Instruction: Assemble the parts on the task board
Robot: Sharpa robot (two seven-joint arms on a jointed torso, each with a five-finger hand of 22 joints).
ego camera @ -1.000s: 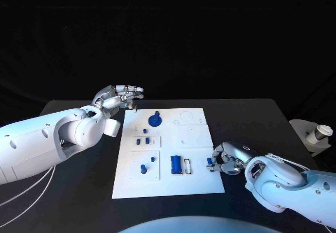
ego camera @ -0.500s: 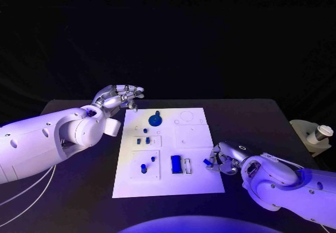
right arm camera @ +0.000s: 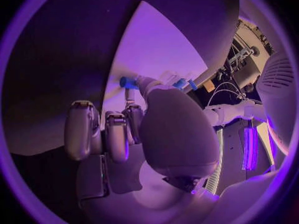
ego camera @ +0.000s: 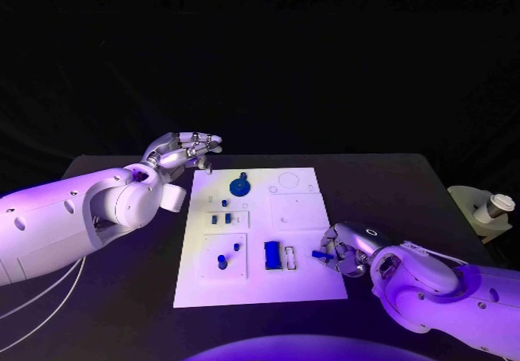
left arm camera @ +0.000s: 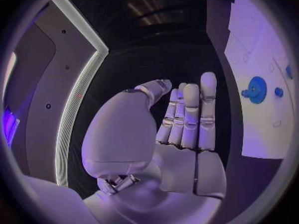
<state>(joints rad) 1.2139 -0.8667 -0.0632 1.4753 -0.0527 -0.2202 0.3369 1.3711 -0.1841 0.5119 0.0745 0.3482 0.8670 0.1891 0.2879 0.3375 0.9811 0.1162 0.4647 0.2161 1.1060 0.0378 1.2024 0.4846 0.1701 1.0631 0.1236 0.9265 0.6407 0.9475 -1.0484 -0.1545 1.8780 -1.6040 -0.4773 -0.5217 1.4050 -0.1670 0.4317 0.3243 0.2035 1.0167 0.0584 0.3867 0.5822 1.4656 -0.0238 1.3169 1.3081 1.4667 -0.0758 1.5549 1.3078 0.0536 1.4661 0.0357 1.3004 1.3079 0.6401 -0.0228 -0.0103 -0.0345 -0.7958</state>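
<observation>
The black surface point(ego camera: 390, 188) is carrying the white task board point(ego camera: 303, 282) at its middle. The left robot hand point(ego camera: 186, 150) is hovering off the board's far left corner, fingers together and straight in the left wrist view, holding nothing. The right robot hand point(ego camera: 345, 254) is pinching a small blue part point(ego camera: 321, 255) over the board's right edge, beside the blue block point(ego camera: 272, 255); the right wrist view is showing that part point(right arm camera: 128, 82) at the fingertips. A blue gear point(ego camera: 240, 184) is sitting near the board's far end, also showing in the left wrist view.

Violet light, dark surroundings; wrist views bend at edges.
</observation>
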